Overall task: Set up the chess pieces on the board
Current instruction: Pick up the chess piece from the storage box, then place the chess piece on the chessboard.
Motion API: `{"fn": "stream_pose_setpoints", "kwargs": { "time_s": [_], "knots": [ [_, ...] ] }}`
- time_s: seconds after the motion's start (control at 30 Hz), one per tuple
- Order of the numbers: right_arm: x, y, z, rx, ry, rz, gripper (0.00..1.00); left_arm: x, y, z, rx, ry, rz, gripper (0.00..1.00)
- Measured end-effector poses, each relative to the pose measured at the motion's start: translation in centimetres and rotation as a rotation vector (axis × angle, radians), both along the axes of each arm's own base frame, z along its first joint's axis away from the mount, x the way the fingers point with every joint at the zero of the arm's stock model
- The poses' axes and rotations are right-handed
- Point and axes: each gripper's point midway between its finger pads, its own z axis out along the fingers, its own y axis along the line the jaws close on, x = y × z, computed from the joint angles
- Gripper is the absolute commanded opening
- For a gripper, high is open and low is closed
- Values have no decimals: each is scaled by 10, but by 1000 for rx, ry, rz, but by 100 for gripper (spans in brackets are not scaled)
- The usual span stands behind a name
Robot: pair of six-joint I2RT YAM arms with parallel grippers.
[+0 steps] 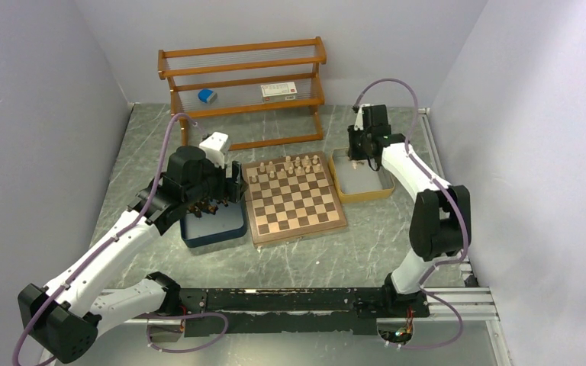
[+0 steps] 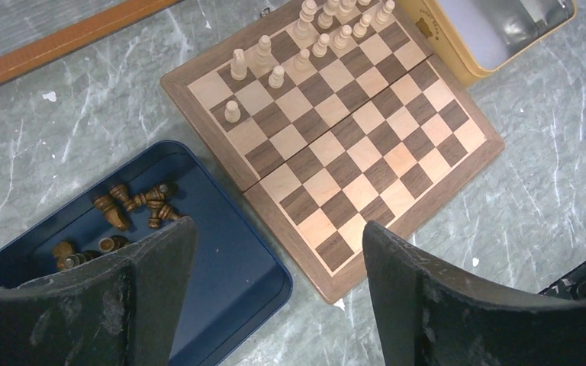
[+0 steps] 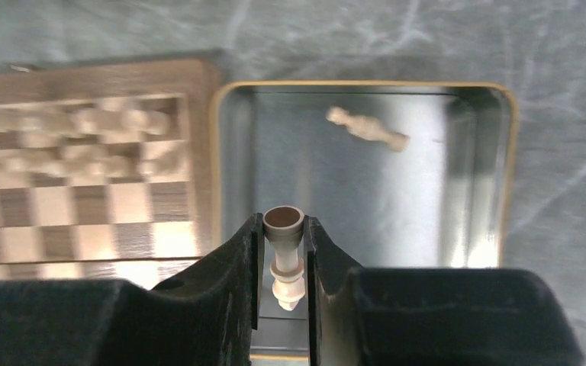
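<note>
While most cream pieces [image 2: 305, 38] stand in the far rows of the board [image 2: 366, 152], one cream piece [image 3: 286, 252] is pinched tight in the right end effector [image 3: 283, 226]. Only the right wrist view shows this grip. The piece sits between the two fingers [image 3: 236, 259], and its round brown end points to the top of that view. The same view shows one more cream piece [image 3: 368, 128] lying on its side in the yellow tray [image 3: 214, 152], just beside the board's right edge.

The dark pieces [image 2: 133, 202] lie tumbled together in the navy tray [image 2: 229, 267], just beside the board's left edge. The left wrist view shows them well. In the top view the left arm [image 1: 114, 252] covers much of that tray. The left end effector [image 2: 277, 225] hangs over the tray's edge and the board's left edge. It is wide open with nothing in it.

From the top, the board lies in the middle of the grey worktop [image 1: 313, 252], with a tray on each side. A wooden shelf [image 1: 244, 76] stands at the back.
</note>
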Motion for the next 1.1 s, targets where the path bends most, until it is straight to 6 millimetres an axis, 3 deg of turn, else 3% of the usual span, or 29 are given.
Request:
{"fn": "stream_pose_setpoints", "kwargs": {
  "time_s": [0.17, 0.33, 0.43, 0.63, 0.87, 1.1],
  "knots": [
    [-12, 37, 26, 303, -85, -44, 17, 5, -4, 4, -10, 14, 10, 85],
    [-30, 65, 52, 614, -141, -108, 17, 19, -13, 33, -38, -18, 14, 85],
    [-38, 78, 70, 800, -168, -148, 17, 23, -16, 49, -71, -54, 17, 85],
    [-46, 91, 98, 1113, -182, -236, 17, 31, -27, 59, -145, -71, 24, 80],
    [-51, 108, 125, 1365, -147, -278, 17, 45, -69, 65, -284, -57, -90, 76],
    [-63, 123, 128, 1531, -49, -332, 18, 58, -113, 53, -294, -51, -204, 71]
  ]
}}
